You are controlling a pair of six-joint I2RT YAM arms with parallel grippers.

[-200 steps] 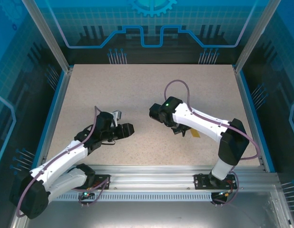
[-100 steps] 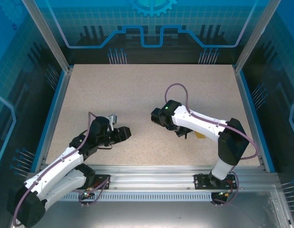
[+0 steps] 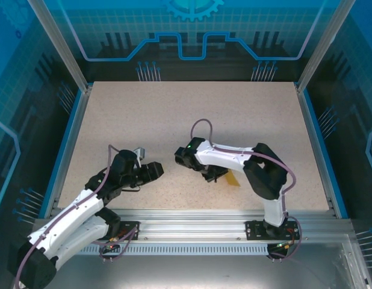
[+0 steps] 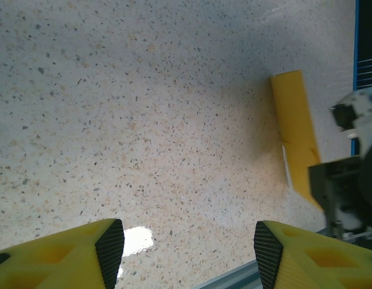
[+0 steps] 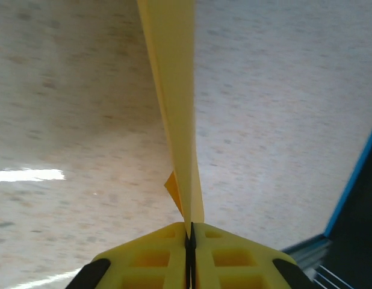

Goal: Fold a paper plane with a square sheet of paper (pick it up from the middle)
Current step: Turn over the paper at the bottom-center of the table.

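Observation:
The square sheet of paper is folded into a narrow orange-yellow paper plane (image 3: 233, 179), a long strip low over the table, right of centre. My right gripper (image 3: 215, 174) is shut on one end of it. In the right wrist view the strip (image 5: 174, 90) runs straight away from the closed jaws (image 5: 189, 226), with a small flap sticking out to the left. My left gripper (image 3: 155, 171) is open with nothing between its fingers, a short way left of the plane. In the left wrist view (image 4: 189, 247) the strip (image 4: 294, 132) lies at the right.
The speckled table top (image 3: 174, 120) stretches bare behind both arms. A blue rim (image 3: 315, 144) bounds its sides, and the metal rail (image 3: 192, 220) carrying the arm bases runs along the near edge. The right gripper's body (image 4: 348, 186) appears at the right of the left wrist view.
The right gripper has swung left toward the centre with the folded paper, its elbow folding in. The left gripper has drawn back slightly toward the near left and stays open.

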